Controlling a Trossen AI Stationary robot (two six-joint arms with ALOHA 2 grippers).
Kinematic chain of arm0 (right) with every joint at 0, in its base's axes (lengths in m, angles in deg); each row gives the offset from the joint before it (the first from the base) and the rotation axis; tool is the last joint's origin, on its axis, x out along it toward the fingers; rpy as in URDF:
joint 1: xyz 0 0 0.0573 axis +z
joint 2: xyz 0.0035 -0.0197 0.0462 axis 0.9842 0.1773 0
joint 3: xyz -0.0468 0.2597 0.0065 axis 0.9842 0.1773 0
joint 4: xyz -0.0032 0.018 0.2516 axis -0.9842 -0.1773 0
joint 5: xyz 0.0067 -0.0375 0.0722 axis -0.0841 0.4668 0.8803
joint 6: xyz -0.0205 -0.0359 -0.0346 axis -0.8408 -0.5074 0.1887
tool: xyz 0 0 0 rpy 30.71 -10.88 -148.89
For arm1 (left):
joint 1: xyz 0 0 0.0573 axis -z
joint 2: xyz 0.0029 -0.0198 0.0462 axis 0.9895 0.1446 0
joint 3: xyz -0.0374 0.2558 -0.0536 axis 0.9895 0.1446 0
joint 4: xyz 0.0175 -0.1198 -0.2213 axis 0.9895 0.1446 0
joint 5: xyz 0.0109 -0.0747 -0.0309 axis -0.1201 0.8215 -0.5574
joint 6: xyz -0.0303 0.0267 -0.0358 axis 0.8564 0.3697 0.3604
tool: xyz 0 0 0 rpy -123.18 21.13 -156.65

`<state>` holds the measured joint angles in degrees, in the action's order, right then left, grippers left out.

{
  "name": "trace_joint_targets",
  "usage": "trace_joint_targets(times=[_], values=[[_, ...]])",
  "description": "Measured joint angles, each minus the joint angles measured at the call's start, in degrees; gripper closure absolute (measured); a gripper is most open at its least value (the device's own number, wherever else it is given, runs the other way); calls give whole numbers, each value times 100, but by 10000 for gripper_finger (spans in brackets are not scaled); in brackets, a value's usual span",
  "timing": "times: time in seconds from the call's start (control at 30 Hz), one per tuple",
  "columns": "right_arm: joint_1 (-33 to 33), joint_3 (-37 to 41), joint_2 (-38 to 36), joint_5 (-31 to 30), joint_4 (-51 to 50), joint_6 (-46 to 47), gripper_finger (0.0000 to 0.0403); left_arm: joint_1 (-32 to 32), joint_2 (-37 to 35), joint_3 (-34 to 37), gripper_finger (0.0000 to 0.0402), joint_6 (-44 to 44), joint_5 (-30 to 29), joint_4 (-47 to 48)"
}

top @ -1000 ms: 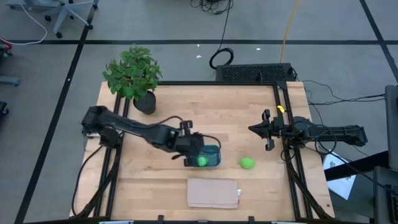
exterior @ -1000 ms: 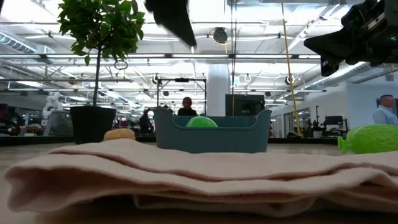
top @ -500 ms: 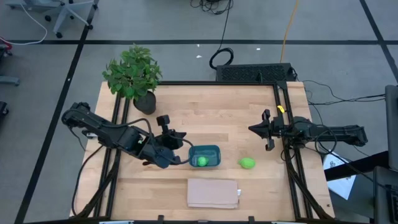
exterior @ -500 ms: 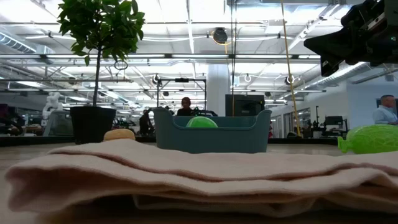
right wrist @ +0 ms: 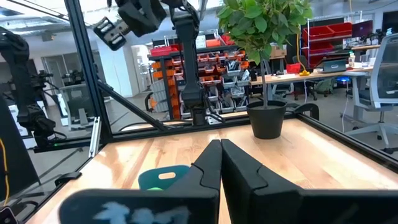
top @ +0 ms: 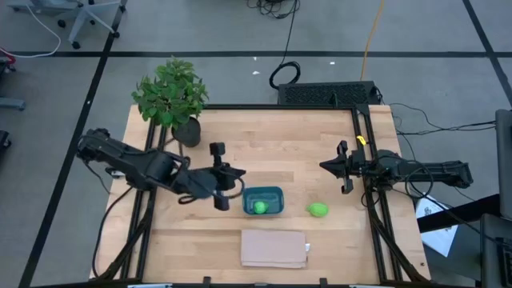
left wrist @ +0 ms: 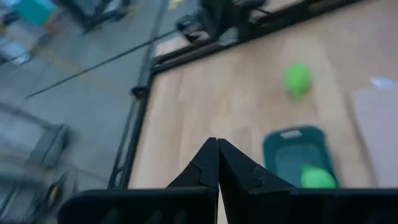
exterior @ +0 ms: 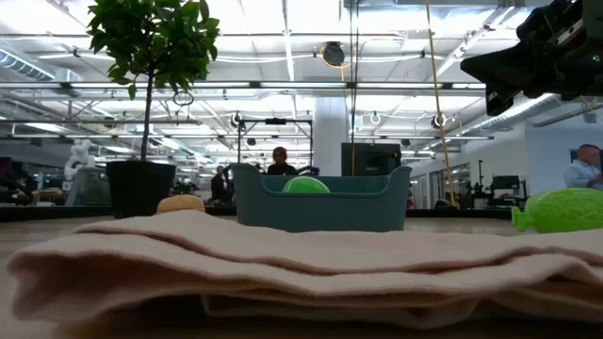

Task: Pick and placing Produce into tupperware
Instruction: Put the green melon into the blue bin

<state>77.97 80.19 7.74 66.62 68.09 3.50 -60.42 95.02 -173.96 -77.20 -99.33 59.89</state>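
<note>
The teal tupperware (top: 263, 201) stands mid-table with one green produce piece (top: 258, 208) inside, also seen in the low view (exterior: 305, 185). A second green piece (top: 318, 210) lies on the wood to its right. An orange-tan piece (exterior: 181, 202) shows only in the low view, resting on the table left of the tupperware (exterior: 322, 200). My left gripper (top: 230, 190) hangs raised just left of the container, shut and empty (left wrist: 217, 143). My right gripper (top: 324, 166) waits at the right side, shut and empty (right wrist: 219, 144).
A potted plant (top: 172, 96) stands at the far left corner. A folded beige cloth (top: 274, 248) lies near the front edge, below the tupperware. Bare wood stretches between the container and the right arm.
My left gripper has risen from over the tupperware's left end and drawn back toward the table's left edge, leaving the low view. It stays shut. The green piece stays in the container.
</note>
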Motion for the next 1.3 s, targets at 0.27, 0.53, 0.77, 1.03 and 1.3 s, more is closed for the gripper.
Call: trace_joint_targets(times=[0.27,0.53,0.77,1.03,1.3], values=[[-1,0,56,0,-12,0,403,-560,-802,668,401,-926,1154,-1276],[0,0,79,-1,-18,0,403,-805,-2162,2139,401,-449,1182,-2075],[-1,0,79,1,11,-4,403,-766,-3301,3996,401,308,1157,-3749],[2,0,79,8,47,42,403,-392,-4063,5855,401,598,578,-5113],[4,0,79,157,105,18,403,-46,-4503,7008,401,389,278,-6197]])
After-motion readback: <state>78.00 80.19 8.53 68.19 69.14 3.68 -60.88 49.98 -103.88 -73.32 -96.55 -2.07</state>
